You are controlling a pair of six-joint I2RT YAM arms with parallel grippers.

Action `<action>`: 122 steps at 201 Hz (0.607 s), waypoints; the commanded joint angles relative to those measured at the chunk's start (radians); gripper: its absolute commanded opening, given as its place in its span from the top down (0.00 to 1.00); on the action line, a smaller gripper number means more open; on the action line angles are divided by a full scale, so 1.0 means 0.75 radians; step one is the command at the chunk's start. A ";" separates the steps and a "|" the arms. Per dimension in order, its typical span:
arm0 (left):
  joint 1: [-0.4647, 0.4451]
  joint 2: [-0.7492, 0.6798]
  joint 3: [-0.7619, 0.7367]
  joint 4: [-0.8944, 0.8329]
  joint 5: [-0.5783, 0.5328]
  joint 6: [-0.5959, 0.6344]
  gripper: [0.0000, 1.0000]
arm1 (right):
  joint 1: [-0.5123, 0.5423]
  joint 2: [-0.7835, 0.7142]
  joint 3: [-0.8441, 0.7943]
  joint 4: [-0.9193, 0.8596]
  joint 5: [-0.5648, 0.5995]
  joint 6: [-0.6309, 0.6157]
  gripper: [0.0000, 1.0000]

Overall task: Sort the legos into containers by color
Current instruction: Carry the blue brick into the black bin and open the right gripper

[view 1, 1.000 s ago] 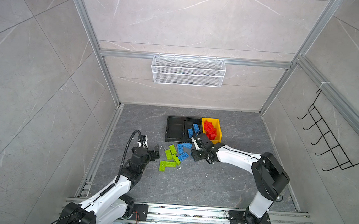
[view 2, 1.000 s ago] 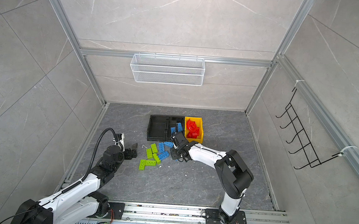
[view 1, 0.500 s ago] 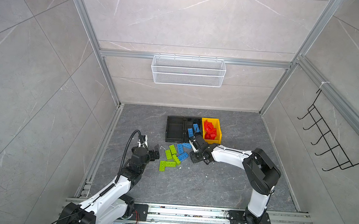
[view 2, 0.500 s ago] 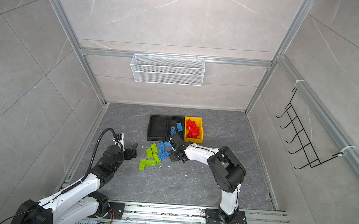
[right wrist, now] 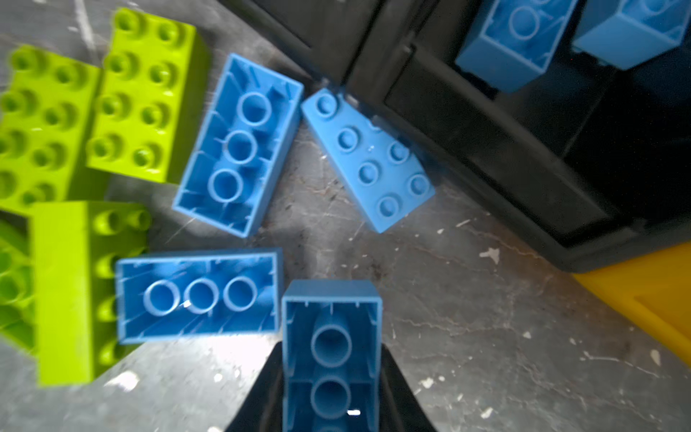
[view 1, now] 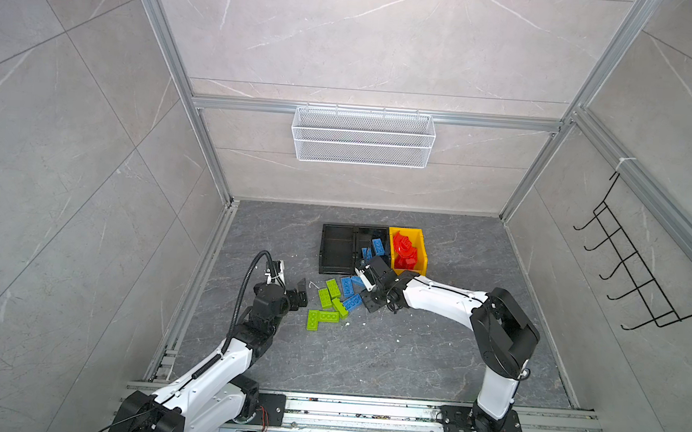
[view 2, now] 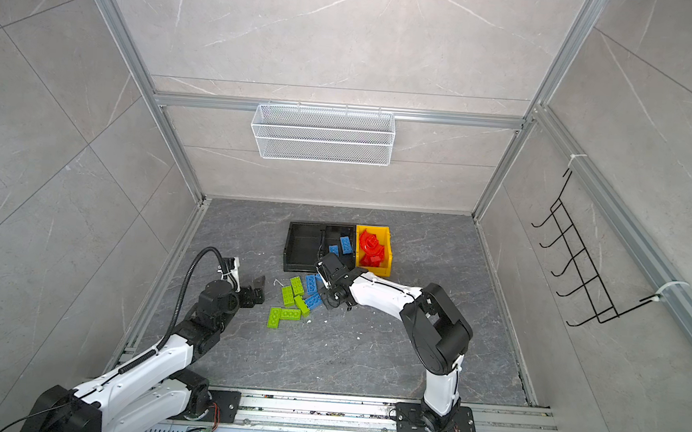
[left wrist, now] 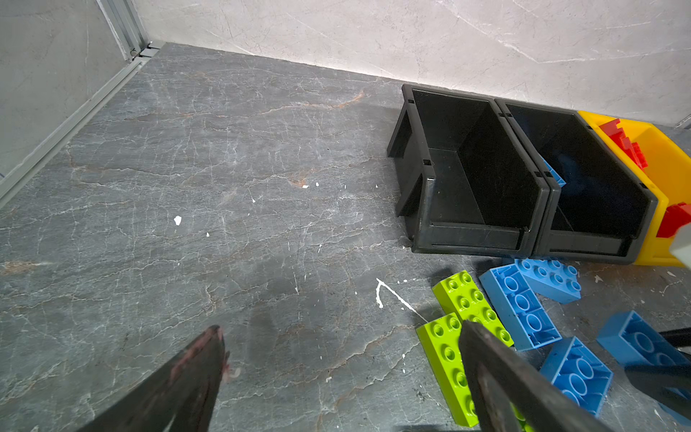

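Several lime green legos (view 1: 327,299) and blue legos (view 1: 347,286) lie loose on the grey floor in front of the containers. My right gripper (right wrist: 331,351) is shut on a blue lego (right wrist: 331,318), hollow side toward the camera, low at the pile's right edge (view 1: 366,293). My left gripper (left wrist: 340,329) stands open over bare floor left of the green legos (left wrist: 463,295), with nothing between its fingers. One black bin (view 1: 322,248) holds nothing. The middle black bin (view 1: 372,230) holds blue legos (view 1: 377,246). The yellow bin (view 1: 423,255) holds red legos (view 1: 404,248).
A white wire basket (view 1: 362,137) hangs on the back wall and a black hook rack (view 1: 632,270) on the right wall. Aluminium rails run along the floor's left edge (view 1: 202,278). Small white specks dot the floor (left wrist: 177,220).
My right gripper has shifted a little left toward the loose pile and its jaws have closed onto a blue lego. The left arm has not moved.
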 commanded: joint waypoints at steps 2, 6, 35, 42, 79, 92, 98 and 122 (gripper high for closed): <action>0.002 -0.012 0.028 0.044 -0.018 -0.010 0.01 | -0.005 -0.180 -0.012 0.156 -0.071 -0.002 0.77; 0.002 -0.009 0.028 0.044 -0.019 -0.010 0.01 | -0.008 -0.188 0.002 0.159 -0.062 -0.011 0.76; 0.002 -0.020 0.028 0.036 -0.018 -0.010 0.01 | -0.043 -0.180 0.095 0.188 -0.068 -0.097 0.71; 0.002 -0.025 0.026 0.034 -0.022 -0.009 0.01 | -0.058 -0.162 0.130 0.184 -0.077 -0.115 0.71; 0.002 -0.055 0.021 0.028 -0.028 -0.004 0.01 | -0.178 0.013 0.382 0.084 -0.078 -0.106 0.72; 0.002 -0.060 0.020 0.026 -0.032 -0.004 0.01 | -0.209 0.073 0.448 0.086 -0.049 -0.110 0.72; 0.003 -0.061 0.018 0.028 -0.031 -0.004 0.01 | -0.217 0.111 0.485 0.073 -0.021 -0.122 0.72; 0.002 -0.054 0.018 0.029 -0.030 -0.004 0.01 | -0.249 0.243 0.608 0.042 -0.005 -0.122 0.72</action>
